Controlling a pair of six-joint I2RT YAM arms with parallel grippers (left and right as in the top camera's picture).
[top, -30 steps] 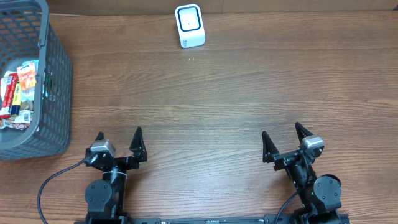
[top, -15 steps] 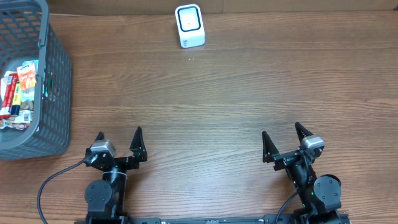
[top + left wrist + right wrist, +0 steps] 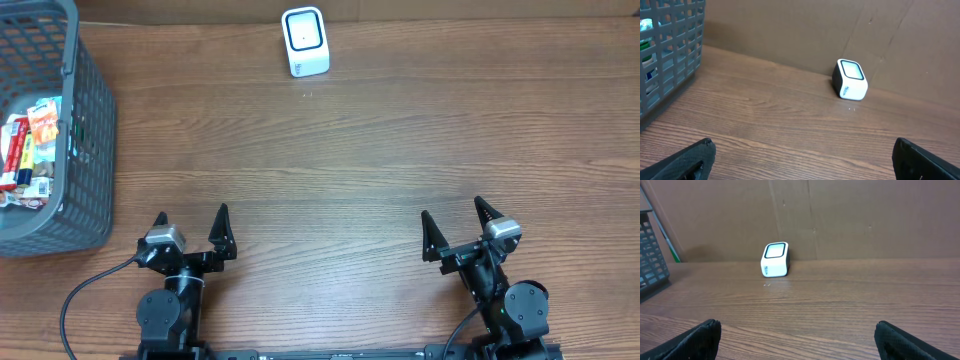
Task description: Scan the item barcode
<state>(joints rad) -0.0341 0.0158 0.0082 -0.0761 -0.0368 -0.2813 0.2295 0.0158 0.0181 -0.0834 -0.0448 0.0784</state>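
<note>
Both arms sit at 6 o'clock, jaws spread and empty; nothing is picked up yet.
The packets to scan lie jumbled in the grey basket at 9 o'clock on the desk. That is toward 10 o'clock from the left arm, which is nearer than the right arm. Their long axes are unclear. The scanner stands at 12 o'clock.

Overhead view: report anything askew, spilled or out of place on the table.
Nothing stands out. The small white barcode scanner sits upright at the far edge, the colourful packets lie inside the grey mesh basket.
</note>
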